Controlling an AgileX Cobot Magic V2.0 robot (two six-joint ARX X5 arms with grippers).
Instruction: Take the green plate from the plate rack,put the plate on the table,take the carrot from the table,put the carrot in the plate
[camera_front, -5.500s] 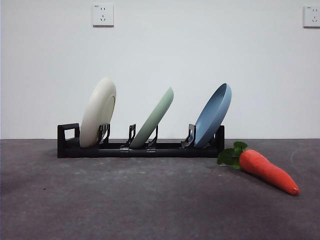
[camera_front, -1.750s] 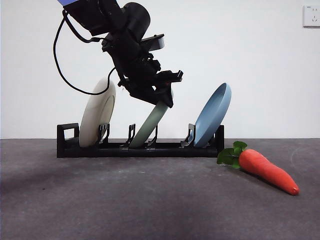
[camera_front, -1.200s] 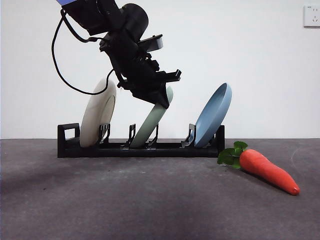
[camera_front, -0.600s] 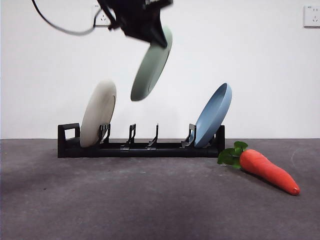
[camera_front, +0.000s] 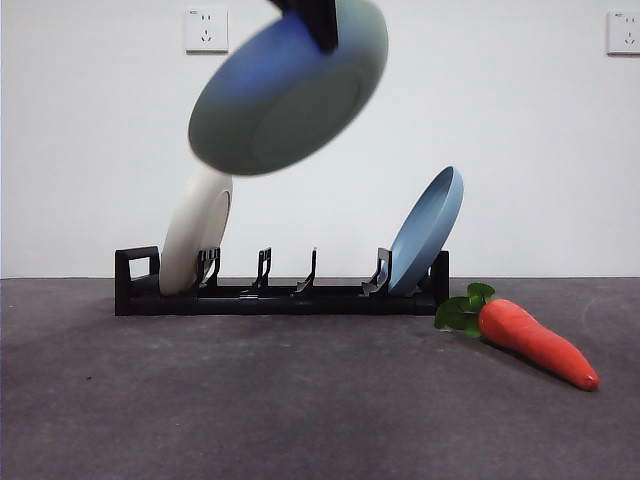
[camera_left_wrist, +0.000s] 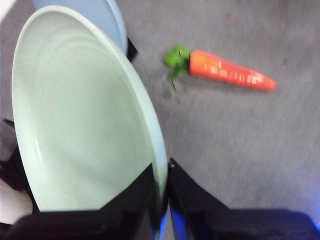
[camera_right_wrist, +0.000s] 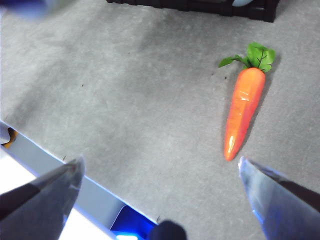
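Observation:
My left gripper (camera_left_wrist: 161, 197) is shut on the rim of the green plate (camera_left_wrist: 85, 115) and holds it high in the air. In the front view the green plate (camera_front: 290, 85) hangs above the plate rack (camera_front: 280, 290), tilted, its underside facing the camera, with the gripper (camera_front: 320, 25) at its top rim. The rack's middle slots stand bare. The carrot (camera_front: 530, 338) lies on the table (camera_front: 300, 400) to the right of the rack, leaves toward it. It also shows in the left wrist view (camera_left_wrist: 225, 76) and the right wrist view (camera_right_wrist: 243, 107). My right gripper (camera_right_wrist: 160, 175) is open above the table, short of the carrot.
A cream-white plate (camera_front: 195, 230) leans in the rack's left slot and a light blue plate (camera_front: 428, 230) in its right slot. A white wall with two sockets stands behind. A pale edge (camera_right_wrist: 60, 172) shows near my right gripper.
The green plate has been lifted out of the rack's middle slot, carried higher and toward the camera, and turned from edge-on to show its underside. The carrot and the other plates have not moved.

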